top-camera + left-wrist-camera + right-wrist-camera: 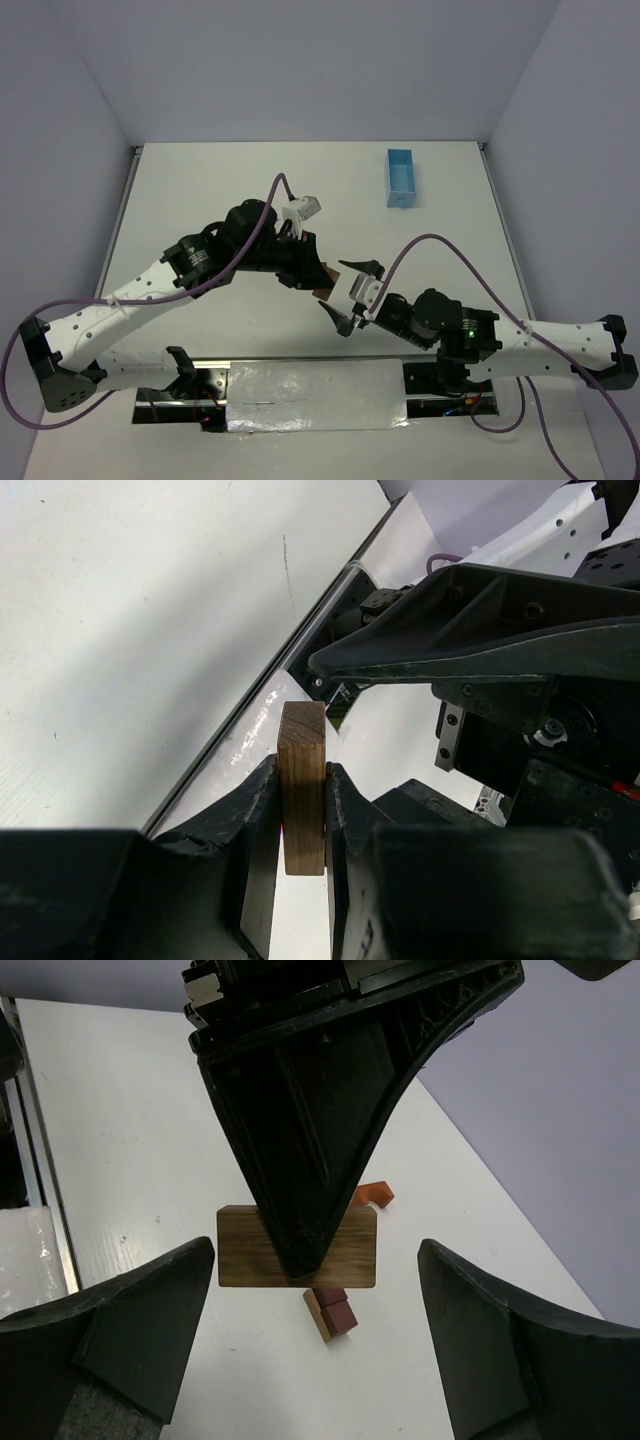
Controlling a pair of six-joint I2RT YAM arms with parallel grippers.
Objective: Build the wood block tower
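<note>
Left wrist: my left gripper (302, 775) clamps brown block (301, 730) on edge. Right gripper (315, 1260) spread wide, empty. Handover step, I judge; next: close right gripper on brown block, then open left.

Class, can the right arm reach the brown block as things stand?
Probably yes: the right gripper is open and straddles the block. The left gripper clamps its middle, leaving both ends free.

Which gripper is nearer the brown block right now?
Left. The left gripper is clamped on the brown block; the right gripper is open facing it, fingers clear of it on both sides.
</note>
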